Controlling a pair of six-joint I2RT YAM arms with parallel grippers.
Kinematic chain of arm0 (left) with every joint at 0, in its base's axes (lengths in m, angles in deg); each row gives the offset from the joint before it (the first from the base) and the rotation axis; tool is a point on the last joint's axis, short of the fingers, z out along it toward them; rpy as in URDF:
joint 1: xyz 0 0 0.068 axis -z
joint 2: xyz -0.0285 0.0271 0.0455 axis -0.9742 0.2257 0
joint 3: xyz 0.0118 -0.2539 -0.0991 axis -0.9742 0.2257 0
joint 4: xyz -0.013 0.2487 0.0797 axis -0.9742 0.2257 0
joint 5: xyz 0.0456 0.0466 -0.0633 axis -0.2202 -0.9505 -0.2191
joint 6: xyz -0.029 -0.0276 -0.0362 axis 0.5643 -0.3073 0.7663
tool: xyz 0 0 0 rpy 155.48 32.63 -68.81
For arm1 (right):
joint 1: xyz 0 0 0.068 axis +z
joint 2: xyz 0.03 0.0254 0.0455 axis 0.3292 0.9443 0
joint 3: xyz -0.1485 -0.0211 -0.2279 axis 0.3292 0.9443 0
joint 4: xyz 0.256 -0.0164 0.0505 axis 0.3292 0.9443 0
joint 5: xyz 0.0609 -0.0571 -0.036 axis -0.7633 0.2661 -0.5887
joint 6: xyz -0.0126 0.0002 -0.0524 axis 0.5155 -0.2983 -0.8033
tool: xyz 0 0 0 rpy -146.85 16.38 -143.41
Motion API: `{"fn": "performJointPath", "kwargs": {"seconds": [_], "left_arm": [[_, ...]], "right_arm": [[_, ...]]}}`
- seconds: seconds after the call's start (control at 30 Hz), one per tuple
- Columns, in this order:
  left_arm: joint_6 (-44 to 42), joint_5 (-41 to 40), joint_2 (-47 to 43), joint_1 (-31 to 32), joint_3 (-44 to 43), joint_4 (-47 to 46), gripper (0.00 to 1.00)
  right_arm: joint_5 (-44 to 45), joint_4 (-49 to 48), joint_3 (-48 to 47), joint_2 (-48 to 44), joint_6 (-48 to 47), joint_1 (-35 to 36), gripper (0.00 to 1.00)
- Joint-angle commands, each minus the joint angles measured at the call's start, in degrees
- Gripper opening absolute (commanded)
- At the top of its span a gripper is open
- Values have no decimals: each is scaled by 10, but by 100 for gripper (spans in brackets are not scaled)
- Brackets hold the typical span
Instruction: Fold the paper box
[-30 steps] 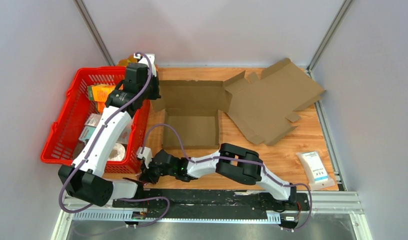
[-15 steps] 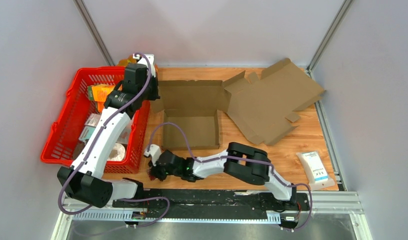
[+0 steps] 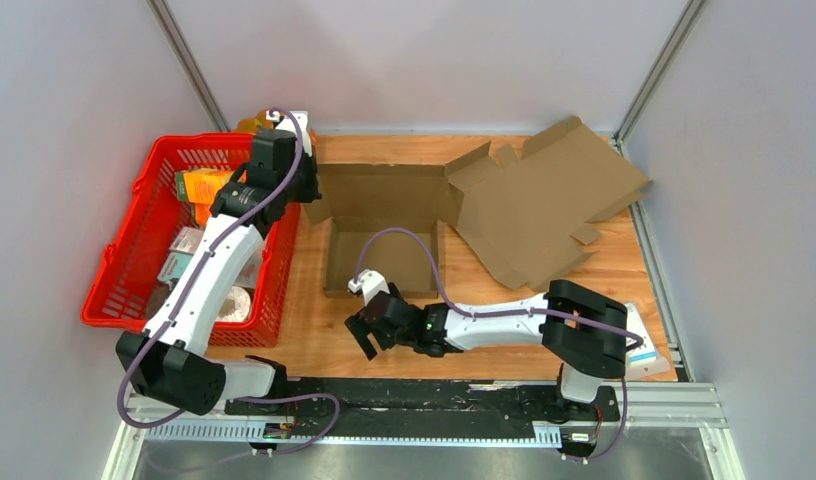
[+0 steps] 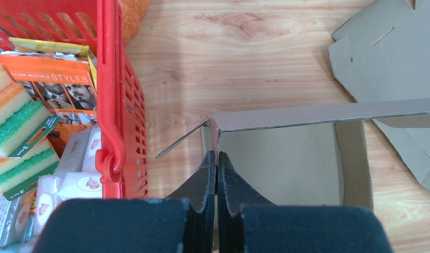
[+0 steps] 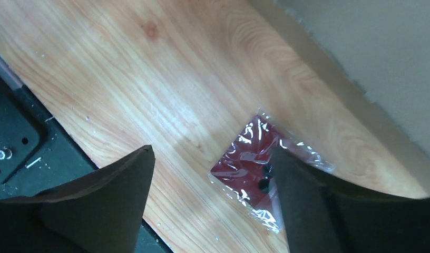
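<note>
Brown card makes the box (image 3: 382, 255). It sits in the middle of the worktop (image 3: 314, 320), just beside the red basket (image 4: 113, 95). Its tray part has walls that stand up. Its big lid part lies flat and open, at the back and off to the right. So the box is only part folded.

One thing is new since a second ago. The right fingers (image 3: 367, 337) are in a new spot. They leave the near corner by the basket and slide to the right. Now they sit near the front wall of the tray. They are spread wide and hold nothing. The wrist view shows a small red packet (image 5: 250, 168) in clear wrap, lying on the wood under them. One finger crosses its edge, but I cannot tell if they touch. The arm's elbow swings right too, and now it hides part of a white packet (image 3: 646, 348).

The left fingers (image 4: 213, 167) do not move at all. They stay squeezed shut on the thin card at a corner of the tray wall, on the basket side. The box stays put too.

I think the right arm is coming over to help. One side of the box is held firm, and a free set of fingers is now close by. The lid is not yet folded over, so most of the job is left.
</note>
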Motion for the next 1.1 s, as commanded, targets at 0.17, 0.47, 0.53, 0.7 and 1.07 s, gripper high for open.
{"fn": "performJointPath", "kwargs": {"seconds": [0.17, 0.47, 0.53, 0.7, 1.07], "left_arm": [[19, 20, 6, 0, 2, -15, 0], [23, 34, 9, 0, 8, -17, 0], [23, 34, 7, 0, 10, -19, 0], [23, 35, 3, 0, 5, -20, 0], [23, 40, 3, 0, 3, -18, 0]], "right_arm": [[143, 320, -169, 68, 143, 1, 100], [96, 401, -230, 104, 321, -30, 100], [87, 389, -226, 117, 329, -31, 100], [52, 378, -215, 131, 360, -28, 96], [122, 416, -218, 134, 372, 6, 65]]}}
